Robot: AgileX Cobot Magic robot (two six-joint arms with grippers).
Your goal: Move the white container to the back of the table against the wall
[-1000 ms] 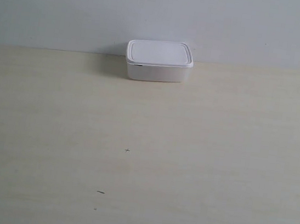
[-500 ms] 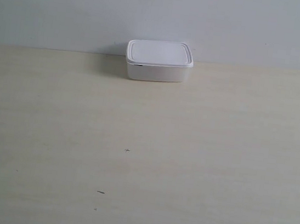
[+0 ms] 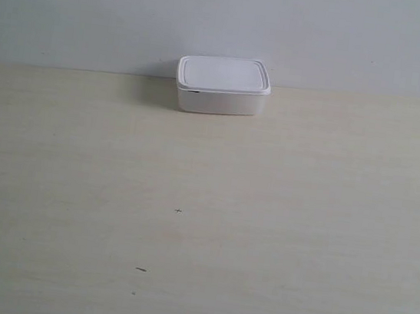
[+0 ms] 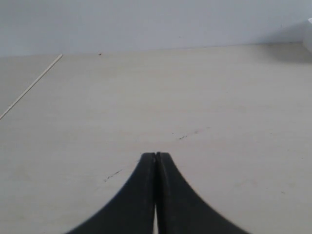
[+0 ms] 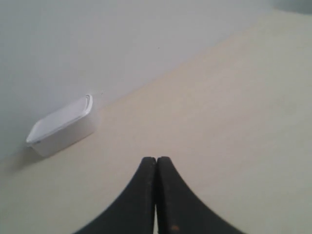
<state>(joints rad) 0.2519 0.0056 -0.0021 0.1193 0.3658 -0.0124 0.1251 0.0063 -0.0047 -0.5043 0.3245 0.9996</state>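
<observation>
Left fingers (image 4: 144, 195) and right fingers (image 5: 141, 195) clenched empty, low over the desk (image 3: 263, 226); white container (image 3: 222, 86) at its back edge.

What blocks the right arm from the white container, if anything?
Nothing visible, so probably yes: in the right wrist view only bare table lies between the shut right tool and the white container.

White container (image 4: 310, 39): only sliver shows at left wrist view's edge. Left tool (image 4: 155, 157), right tool (image 5: 156, 160): bodies cut off by frame. Tabletop (image 3: 300, 238) specks (image 3: 178, 211) too small to identify. Container's contact with wall (image 3: 98, 3): cannot tell.
</observation>
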